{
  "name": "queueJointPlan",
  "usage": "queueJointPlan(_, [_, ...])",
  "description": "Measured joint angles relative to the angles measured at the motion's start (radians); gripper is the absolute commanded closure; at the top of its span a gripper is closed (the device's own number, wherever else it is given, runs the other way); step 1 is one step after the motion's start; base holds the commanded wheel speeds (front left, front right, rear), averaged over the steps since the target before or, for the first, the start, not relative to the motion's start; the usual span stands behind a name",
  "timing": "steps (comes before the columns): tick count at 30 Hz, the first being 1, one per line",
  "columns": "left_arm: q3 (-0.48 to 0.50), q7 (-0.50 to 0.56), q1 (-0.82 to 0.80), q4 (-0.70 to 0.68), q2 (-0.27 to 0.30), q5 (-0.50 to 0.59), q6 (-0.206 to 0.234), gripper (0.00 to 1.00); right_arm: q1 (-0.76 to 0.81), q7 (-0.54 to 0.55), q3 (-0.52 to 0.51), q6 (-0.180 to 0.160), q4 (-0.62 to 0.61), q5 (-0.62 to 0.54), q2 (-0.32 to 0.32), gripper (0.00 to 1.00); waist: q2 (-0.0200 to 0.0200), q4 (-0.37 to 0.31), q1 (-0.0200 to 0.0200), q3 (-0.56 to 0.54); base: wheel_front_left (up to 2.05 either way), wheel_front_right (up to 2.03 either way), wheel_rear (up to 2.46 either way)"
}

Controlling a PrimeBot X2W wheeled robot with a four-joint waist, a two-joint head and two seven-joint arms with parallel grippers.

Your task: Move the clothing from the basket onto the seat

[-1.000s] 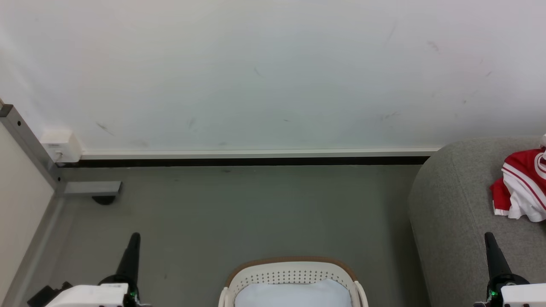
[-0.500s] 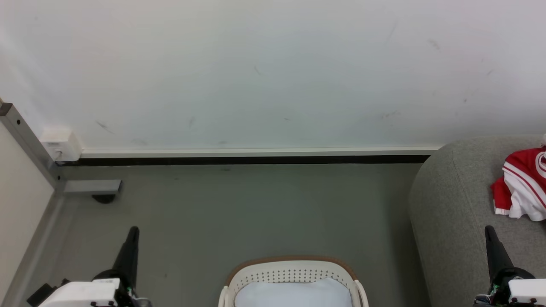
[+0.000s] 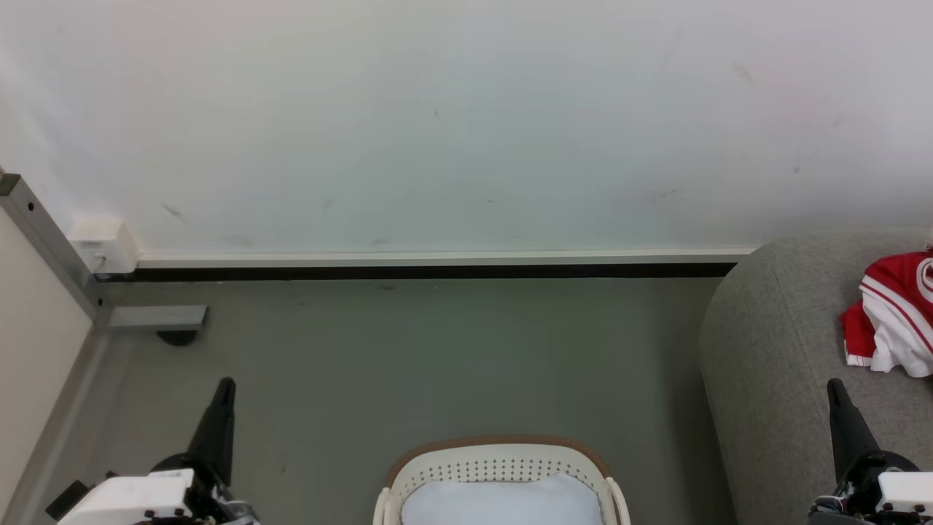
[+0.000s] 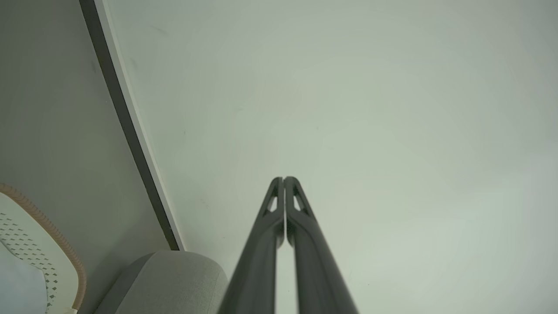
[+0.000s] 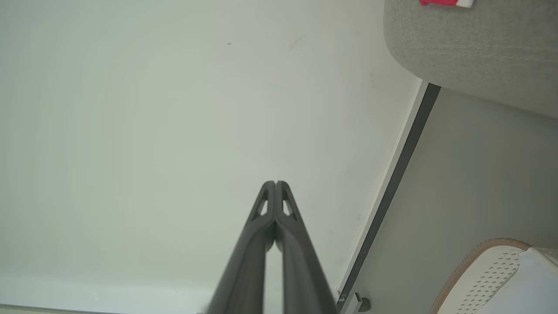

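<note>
The white basket [image 3: 499,465] with a brown rim stands on the floor at the bottom middle of the head view, with pale fabric inside it. Red and white clothing [image 3: 891,319] lies on the grey seat [image 3: 773,350] at the right. My left gripper [image 3: 224,384] points up at the lower left, shut and holding nothing. At the lower right my right gripper [image 3: 832,385] is shut too, over the seat's front. The left wrist view has the left gripper [image 4: 284,179], basket [image 4: 48,244] and seat [image 4: 174,279]. The right wrist view has the right gripper [image 5: 275,183], seat [image 5: 475,48], clothing [image 5: 444,2] and basket [image 5: 492,270].
A white wall [image 3: 452,124] with a dark baseboard [image 3: 423,273] runs across the back. A grey metal post and foot [image 3: 157,319] with a white socket box [image 3: 106,248] stand at the left. Grey floor [image 3: 408,364] lies between the basket and the wall.
Both grippers have risen slightly in the head view and stay shut. The clothing, basket and seat have not moved.
</note>
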Motion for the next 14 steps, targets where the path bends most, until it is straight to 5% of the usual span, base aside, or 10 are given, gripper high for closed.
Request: queueJointPlan(14, [0.0, 0.0, 0.0, 0.0, 0.0, 0.0, 0.0, 1.0, -0.001, -0.003, 0.009, 0.0, -0.001, 0.008, -0.009, 1.0, 0.0, 0.0, 0.0, 0.0, 0.0, 0.0, 0.0])
